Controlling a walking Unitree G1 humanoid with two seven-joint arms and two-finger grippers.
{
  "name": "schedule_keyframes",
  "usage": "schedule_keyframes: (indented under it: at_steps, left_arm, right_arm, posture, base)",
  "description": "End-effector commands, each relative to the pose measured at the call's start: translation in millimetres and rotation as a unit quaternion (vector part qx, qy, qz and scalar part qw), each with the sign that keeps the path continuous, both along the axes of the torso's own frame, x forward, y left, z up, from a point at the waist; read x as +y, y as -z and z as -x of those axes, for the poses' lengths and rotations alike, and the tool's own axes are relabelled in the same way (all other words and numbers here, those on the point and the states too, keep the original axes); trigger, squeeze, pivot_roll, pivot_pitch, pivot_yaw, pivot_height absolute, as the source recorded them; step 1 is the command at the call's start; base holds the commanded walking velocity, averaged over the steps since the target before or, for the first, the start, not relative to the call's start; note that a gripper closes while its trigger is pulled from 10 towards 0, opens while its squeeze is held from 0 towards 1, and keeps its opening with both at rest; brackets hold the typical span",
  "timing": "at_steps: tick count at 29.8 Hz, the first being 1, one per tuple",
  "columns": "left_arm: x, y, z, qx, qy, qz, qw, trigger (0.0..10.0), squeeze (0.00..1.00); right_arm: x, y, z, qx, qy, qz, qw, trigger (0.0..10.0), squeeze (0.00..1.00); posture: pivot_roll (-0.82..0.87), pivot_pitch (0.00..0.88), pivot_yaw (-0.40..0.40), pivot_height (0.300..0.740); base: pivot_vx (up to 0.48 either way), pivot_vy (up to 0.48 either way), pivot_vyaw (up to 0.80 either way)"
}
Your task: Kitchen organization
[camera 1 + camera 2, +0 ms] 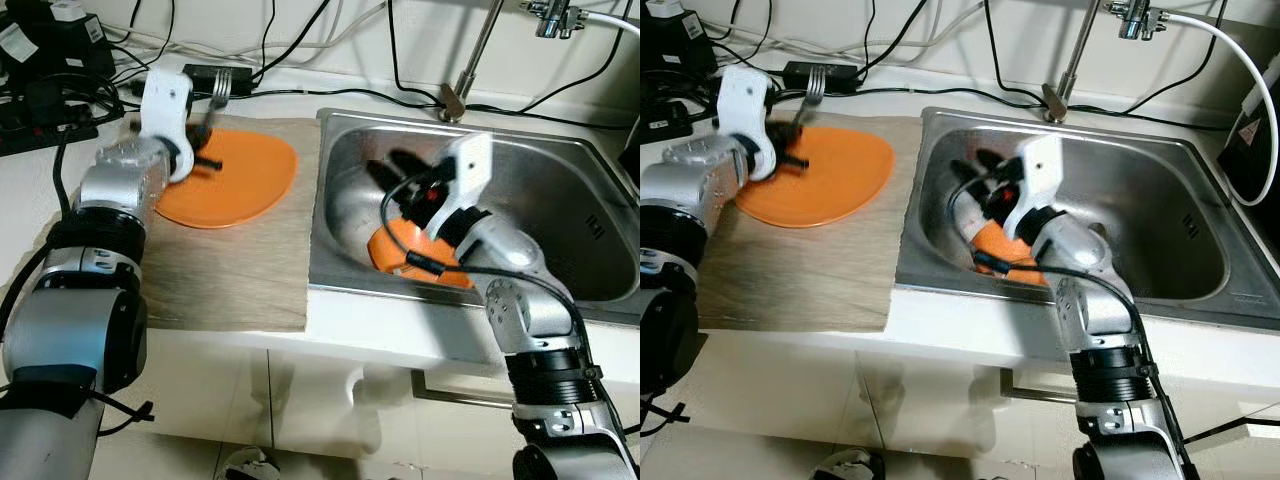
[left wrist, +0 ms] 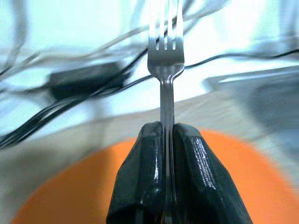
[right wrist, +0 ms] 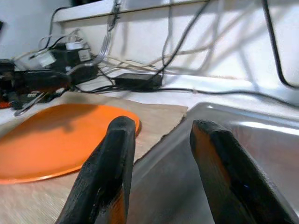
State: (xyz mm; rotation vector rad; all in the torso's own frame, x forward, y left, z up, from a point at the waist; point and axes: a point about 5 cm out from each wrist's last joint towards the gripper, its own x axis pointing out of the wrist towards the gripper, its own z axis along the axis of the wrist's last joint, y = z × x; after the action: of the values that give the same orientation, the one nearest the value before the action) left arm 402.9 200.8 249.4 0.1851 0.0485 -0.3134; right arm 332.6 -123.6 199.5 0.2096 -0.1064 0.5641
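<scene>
An orange plate (image 1: pixel 235 178) lies on the wooden board (image 1: pixel 225 270) left of the sink. My left gripper (image 1: pixel 207 135) hovers over the plate's back edge, shut on a metal fork (image 2: pixel 166 60) whose tines (image 1: pixel 221 86) point up and away. Inside the steel sink (image 1: pixel 560 190) sits an orange bowl-like item (image 1: pixel 410 250), partly hidden by my right arm. My right gripper (image 1: pixel 388 172) is open above the sink's left part, its fingers (image 3: pixel 110 172) pointing toward the board with nothing between them.
Black cables and a power adapter (image 1: pixel 215 75) run along the white counter behind the board. More black devices (image 1: pixel 45 60) crowd the back left corner. A tap (image 1: pixel 470 60) rises behind the sink. White cabinet fronts lie below the counter edge.
</scene>
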Motion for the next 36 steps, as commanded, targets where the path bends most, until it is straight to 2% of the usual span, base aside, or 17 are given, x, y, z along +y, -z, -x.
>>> schedule_keyframes:
  at_steps: [1,2,3,4,7,8,10,13,17,27,28,31,32,34,35,36]
  left_arm:
    - [-16.2,-5,7.1,-0.039,0.058,-0.009,0.998,0.0,0.00]
    - [-16.2,-5,7.1,-0.039,0.058,-0.009,0.998,0.0,0.00]
    - [-29.5,-9,18.2,-0.084,0.094,-0.021,0.992,0.0,0.00]
    - [-29.5,-9,18.2,-0.084,0.094,-0.021,0.992,0.0,0.00]
    - [-46.6,-9,30.4,-0.122,0.128,-0.076,0.981,0.0,0.00]
    - [-46.6,-9,30.4,-0.122,0.128,-0.076,0.981,0.0,0.00]
    - [-57.1,-7,37.9,-0.147,0.149,-0.116,0.971,0.0,0.00]
    - [-65.1,-10,43.8,-0.164,0.165,-0.116,0.966,0.0,0.00]
    - [-74.2,-9,53.5,-0.172,0.194,-0.130,0.957,0.0,0.00]
    - [-95.6,-9,73.8,-0.192,0.264,-0.068,0.943,0.0,0.00]
    - [-98.6,-8,77.5,-0.189,0.281,-0.060,0.939,0.0,0.00]
    - [-100.5,-8,80.0,-0.187,0.292,-0.055,0.936,0.0,0.00]
    - [-102.5,-7,82.7,-0.188,0.303,-0.051,0.933,0.0,0.00]
    - [-105.0,-7,86.2,-0.188,0.313,-0.046,0.930,0.0,0.00]
    - [-105.8,-7,87.1,-0.191,0.316,-0.047,0.928,0.0,0.00]
    - [-106.2,-7,87.5,-0.193,0.317,-0.048,0.927,0.0,0.00]
  right_arm:
    - [0.7,-7,1.9,0.007,0.004,-0.049,0.999,10.0,0.79]
    - [0.7,-7,1.9,0.007,0.004,-0.049,0.999,10.0,0.79]
    - [8.5,-12,3.6,0.015,-0.010,-0.110,0.994,10.0,1.00]
    - [8.5,-12,3.6,0.015,-0.010,-0.110,0.994,10.0,1.00]
    - [16.1,-20,6.2,0.017,-0.042,-0.170,0.984,10.0,1.00]
    - [16.1,-20,6.2,0.017,-0.042,-0.170,0.984,10.0,1.00]
    - [22.9,-27,11.7,0.015,-0.084,-0.203,0.975,10.0,1.00]
    - [26.6,-32,16.4,0.013,-0.113,-0.215,0.970,10.0,1.00]
    - [26.4,-37,17.4,0.010,-0.121,-0.223,0.967,10.0,1.00]
    - [18.2,-49,10.5,0.011,-0.106,-0.264,0.959,10.0,1.00]
    - [17.7,-50,10.1,0.012,-0.108,-0.271,0.956,10.0,0.60]
    - [17.6,-51,10.0,0.013,-0.110,-0.275,0.955,10.0,0.60]
    - [17.9,-52,10.0,0.015,-0.115,-0.280,0.953,10.0,0.00]
    - [18.6,-52,9.9,0.020,-0.123,-0.288,0.950,10.0,0.00]
    - [19.0,-52,9.6,0.024,-0.125,-0.294,0.947,1.5,0.00]
    - [19.3,-52,9.3,0.026,-0.126,-0.298,0.946,1.5,0.00]
  posture:
    - [0.07,0.000,-0.041,0.740]
    - [0.07,0.000,-0.041,0.740]
    - [0.07,0.000,-0.048,0.740]
    - [0.07,0.000,-0.048,0.740]
    - [0.07,0.000,-0.056,0.740]
    - [0.07,0.000,-0.056,0.740]
    - [0.07,0.000,-0.062,0.740]
    - [0.07,0.000,-0.068,0.740]
    - [0.06,0.000,-0.069,0.740]
    - [0.06,0.005,-0.074,0.740]
    - [0.06,0.005,-0.076,0.740]
    - [0.06,0.005,-0.076,0.740]
    - [0.06,0.005,-0.077,0.740]
    - [0.06,0.004,-0.080,0.740]
    - [0.06,0.004,-0.080,0.740]
    - [0.06,0.004,-0.080,0.740]
  base:
    - [0.000,0.000,0.00]
    - [0.000,0.000,0.00]
    - [0.000,0.000,0.00]
    - [0.000,0.000,0.00]
    - [0.000,0.000,0.00]
    - [0.000,0.000,0.00]
    - [0.000,0.000,0.00]
    - [0.000,0.000,0.00]
    - [0.000,0.000,0.00]
    - [0.000,0.000,0.00]
    - [0.000,0.000,0.00]
    - [0.000,0.000,0.00]
    - [0.000,0.000,0.00]
    - [0.000,0.000,0.00]
    - [0.000,0.000,0.00]
    - [0.000,0.000,0.00]
